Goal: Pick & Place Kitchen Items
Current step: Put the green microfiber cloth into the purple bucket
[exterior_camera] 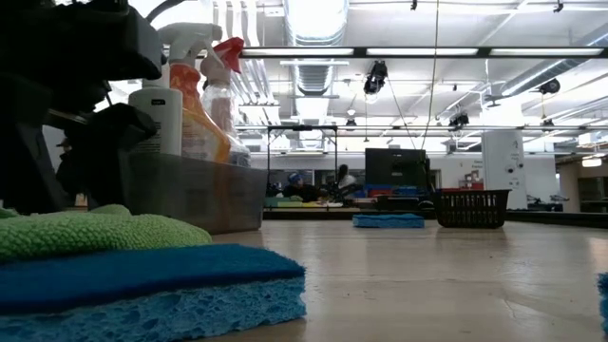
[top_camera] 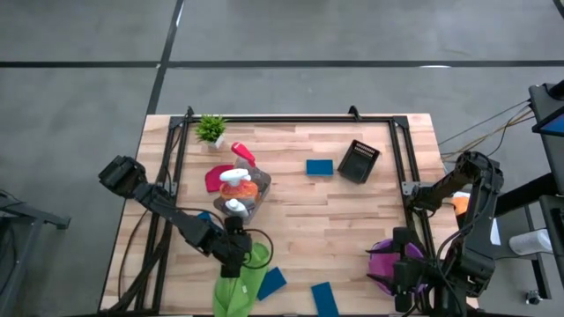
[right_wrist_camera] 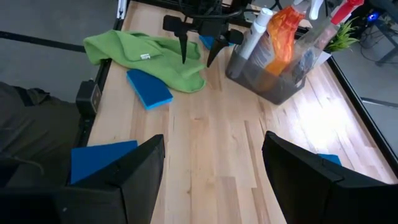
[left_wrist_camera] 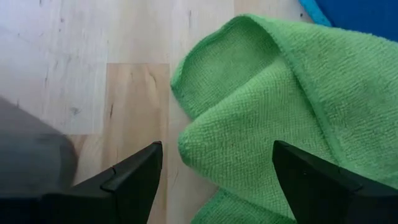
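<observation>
Two arms work at the wooden table (top_camera: 352, 229). The left gripper (top_camera: 236, 255) hangs over the near-left part, fingers spread wide above the green cloth (top_camera: 240, 286), which lies crumpled and spills over the near edge; nothing is pinched between the fingers. Just right of the cloth lies a blue sponge (top_camera: 271, 283), with a second sponge (top_camera: 324, 298) farther right at the near edge and a third sponge (top_camera: 319, 166) toward the far middle, beside a small black basket (top_camera: 359, 161). A clear bin (top_camera: 245, 195) near the left gripper holds the orange spray bottle (top_camera: 238, 185), a white-topped bottle (top_camera: 234, 208) and a red-topped bottle (top_camera: 243, 153), all upright. The right gripper (top_camera: 407, 283) waits at the near-right corner above a purple bowl (top_camera: 384, 261), fingers apart and holding nothing. A green potted plant (top_camera: 211, 129) stands at the far left.
</observation>
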Motion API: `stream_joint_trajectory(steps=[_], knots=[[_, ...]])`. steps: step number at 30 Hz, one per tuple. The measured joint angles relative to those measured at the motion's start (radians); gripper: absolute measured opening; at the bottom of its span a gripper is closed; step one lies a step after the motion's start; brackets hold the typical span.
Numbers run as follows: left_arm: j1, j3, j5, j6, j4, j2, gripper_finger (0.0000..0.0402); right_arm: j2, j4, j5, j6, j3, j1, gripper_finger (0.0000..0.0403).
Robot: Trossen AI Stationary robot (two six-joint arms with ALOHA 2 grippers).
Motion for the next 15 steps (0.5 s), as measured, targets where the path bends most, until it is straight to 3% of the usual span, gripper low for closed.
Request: stream_joint_trajectory(steps=[8,15], knots=[[0.005,-0.001,-0.009,-0.003,0.001,0.002,0.0295,0.000,0.000,0.000,0.000,0.000,0.000,0.0265],[0.005,-0.001,-0.008,0.002,0.003,0.002,0.0207,0.000,0.000,0.000,0.000,0.000,0.000,0.0265]])
